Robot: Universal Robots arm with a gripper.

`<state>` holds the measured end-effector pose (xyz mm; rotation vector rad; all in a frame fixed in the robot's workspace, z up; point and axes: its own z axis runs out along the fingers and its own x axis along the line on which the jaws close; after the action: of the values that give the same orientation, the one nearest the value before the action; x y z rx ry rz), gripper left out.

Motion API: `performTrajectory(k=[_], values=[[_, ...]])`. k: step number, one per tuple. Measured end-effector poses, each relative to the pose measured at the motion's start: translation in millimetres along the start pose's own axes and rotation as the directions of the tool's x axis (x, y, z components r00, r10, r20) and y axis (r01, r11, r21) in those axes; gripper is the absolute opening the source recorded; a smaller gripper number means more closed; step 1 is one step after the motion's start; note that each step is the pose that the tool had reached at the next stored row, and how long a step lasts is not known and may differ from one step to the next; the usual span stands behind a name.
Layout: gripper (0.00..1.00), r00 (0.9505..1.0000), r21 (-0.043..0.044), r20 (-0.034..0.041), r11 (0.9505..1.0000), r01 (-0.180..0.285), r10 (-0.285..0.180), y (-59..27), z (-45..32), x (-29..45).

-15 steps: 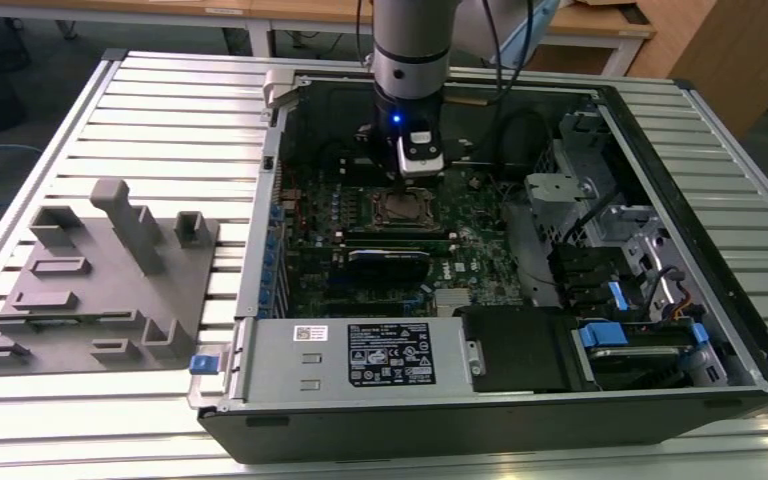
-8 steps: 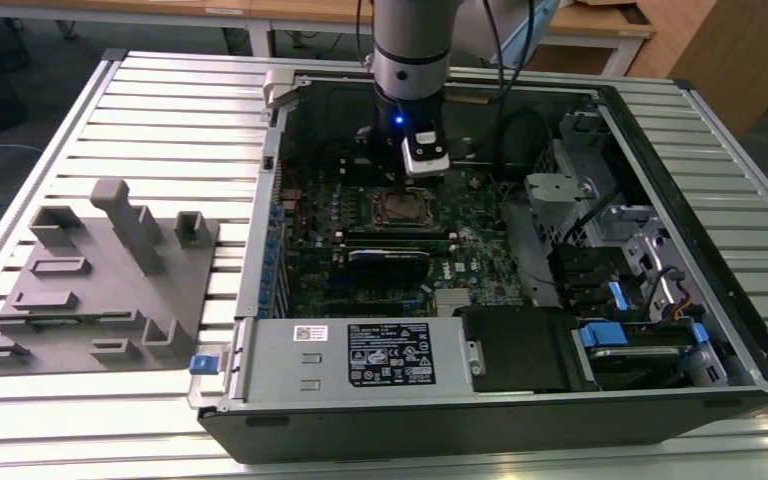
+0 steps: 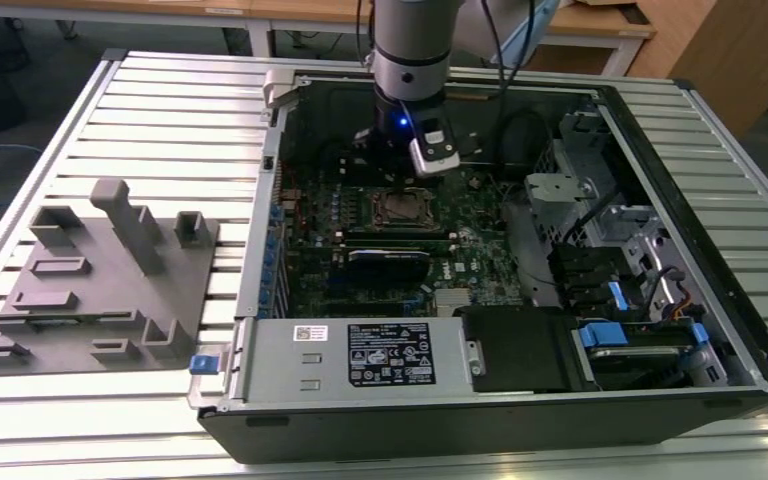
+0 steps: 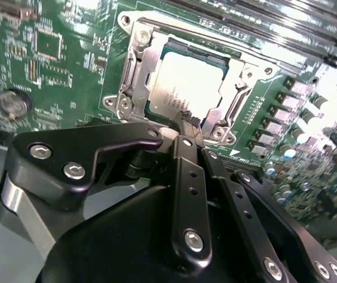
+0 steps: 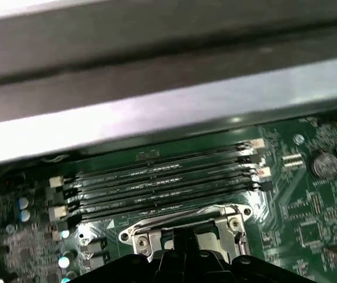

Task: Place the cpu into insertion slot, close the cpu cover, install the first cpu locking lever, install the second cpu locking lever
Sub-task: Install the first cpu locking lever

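The open computer case [image 3: 261, 250] lies on a slatted table, and the arm reaches down into it. My gripper [image 3: 398, 180] hovers just over the insertion slot [image 3: 404, 208] on the green motherboard. In the second wrist view the cpu [image 4: 189, 85] lies flat in the insertion slot [image 4: 134, 65], its silver top showing through the window of the cpu cover [image 4: 150, 62], which lies down around its edges. The black fingertips [image 4: 189, 121] are pressed together at the socket's near edge, with nothing seen between them. The first wrist view shows the gripper [image 5: 185, 236] at the socket rim [image 5: 138, 236].
A grey power-supply box [image 3: 357, 355] fills the case's near side, with drive cages [image 3: 611, 230] on the exterior view's right. Long memory slots [image 5: 156, 183] run beside the socket. A grey fixture with upright blocks [image 3: 104, 280] stands on the table at the exterior view's left.
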<state>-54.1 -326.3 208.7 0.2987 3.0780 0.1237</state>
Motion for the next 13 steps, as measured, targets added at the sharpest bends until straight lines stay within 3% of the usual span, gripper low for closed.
performTrajectory(k=[3,7,13], values=[[0.11,0.9985,-0.0023,-0.0044,0.9985,0.054,-0.054,0.0,0.8,0.0],[0.11,0.9927,-0.0051,-0.0098,0.9927,0.120,-0.120,-0.1,1.3,0.0],[0.11,0.9913,0.0040,-0.0100,0.9913,0.132,-0.131,-0.4,1.3,0.2]])
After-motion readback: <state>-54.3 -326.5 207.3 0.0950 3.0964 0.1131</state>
